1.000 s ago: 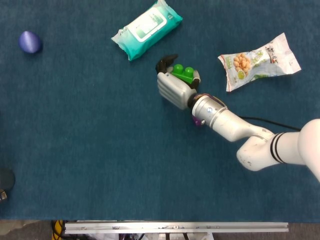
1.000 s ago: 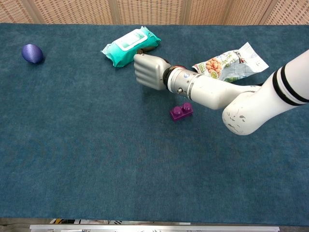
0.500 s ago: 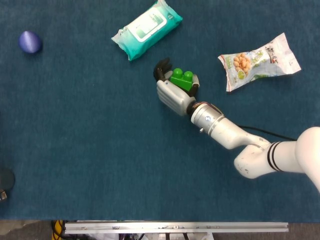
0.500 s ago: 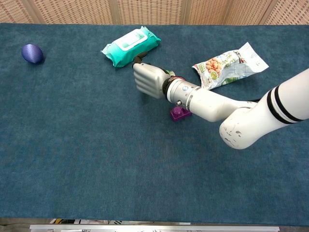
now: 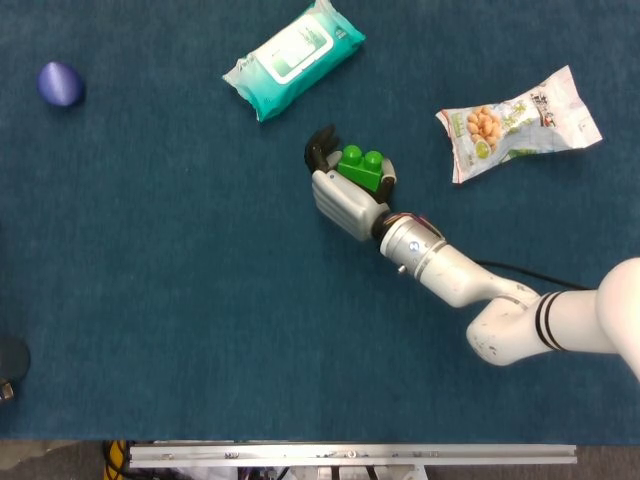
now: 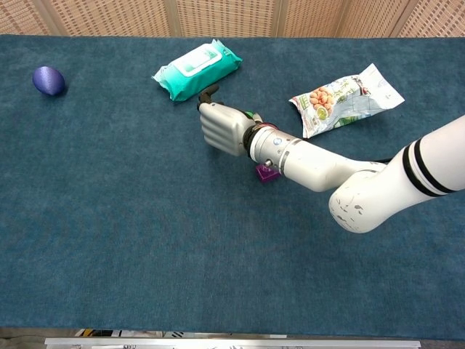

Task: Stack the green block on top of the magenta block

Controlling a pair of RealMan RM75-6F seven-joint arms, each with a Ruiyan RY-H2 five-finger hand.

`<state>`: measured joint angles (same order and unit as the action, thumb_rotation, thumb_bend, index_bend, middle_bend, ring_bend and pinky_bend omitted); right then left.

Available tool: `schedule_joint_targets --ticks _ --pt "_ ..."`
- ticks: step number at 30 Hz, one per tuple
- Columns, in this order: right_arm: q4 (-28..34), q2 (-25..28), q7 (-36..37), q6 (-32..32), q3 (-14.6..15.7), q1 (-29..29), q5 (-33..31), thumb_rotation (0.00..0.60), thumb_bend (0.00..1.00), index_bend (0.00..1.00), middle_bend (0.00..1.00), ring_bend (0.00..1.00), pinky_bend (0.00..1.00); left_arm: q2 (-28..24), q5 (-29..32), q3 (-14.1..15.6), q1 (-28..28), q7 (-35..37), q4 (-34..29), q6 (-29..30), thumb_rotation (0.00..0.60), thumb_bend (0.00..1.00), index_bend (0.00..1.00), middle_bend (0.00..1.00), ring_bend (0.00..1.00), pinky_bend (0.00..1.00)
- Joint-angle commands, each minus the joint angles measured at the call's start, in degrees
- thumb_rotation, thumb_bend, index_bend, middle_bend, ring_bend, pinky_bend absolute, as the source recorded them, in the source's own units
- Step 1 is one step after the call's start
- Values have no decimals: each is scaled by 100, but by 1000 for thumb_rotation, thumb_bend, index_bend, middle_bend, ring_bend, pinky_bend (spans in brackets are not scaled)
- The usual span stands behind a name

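My right hand (image 5: 345, 192) holds the green block (image 5: 360, 168) between its fingers above the blue cloth, studs up. In the chest view the same right hand (image 6: 223, 129) shows its back, and the green block is only a sliver at its far side. The magenta block (image 6: 266, 172) lies on the cloth under my right forearm, mostly covered by the wrist; the head view hides it completely. A bit of my left hand shows at the head view's left edge.
A teal wipes pack (image 5: 293, 57) lies just behind the hand. A snack bag (image 5: 520, 122) sits at the right rear, and a blue egg-shaped object (image 5: 60, 84) at the far left. The table's front edge (image 5: 350, 455) runs along the bottom.
My right hand has lowered and slid slightly left and toward the front with the green block. The forearm now covers more of the magenta block in the chest view.
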<state>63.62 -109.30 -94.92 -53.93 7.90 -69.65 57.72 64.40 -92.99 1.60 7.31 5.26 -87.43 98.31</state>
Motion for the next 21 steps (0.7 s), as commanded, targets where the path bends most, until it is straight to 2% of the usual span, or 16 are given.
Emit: schedule_joint_targets --ticks 1,5,9,14,21 --pt "31 -7 -30 -2 -22 40 33 600 72 361 373 225 318 -3 -6 -2 1 0 3 7 600 292 260 279 285 182" --pt "160 31 25 -13 -99 107 85 600 10 292 351 210 304 -9 -24 -2 -2 -4 1 15 600 292 260 279 285 182" --pt "304 98 109 -37 -196 146 144 600 0 214 316 192 295 -9 -31 0 -6 -14 -6 9 600 292 260 279 285 182" --pt "555 217 331 -58 -336 192 227 600 0 199 303 190 295 -19 -47 -2 -11 -28 -33 16 600 292 259 279 285 182" --pt "1443 593 639 -255 -738 342 -94 600 0 199 302 189 294 -27 -73 1 -41 -76 -76 -22 600 293 260 279 285 181"
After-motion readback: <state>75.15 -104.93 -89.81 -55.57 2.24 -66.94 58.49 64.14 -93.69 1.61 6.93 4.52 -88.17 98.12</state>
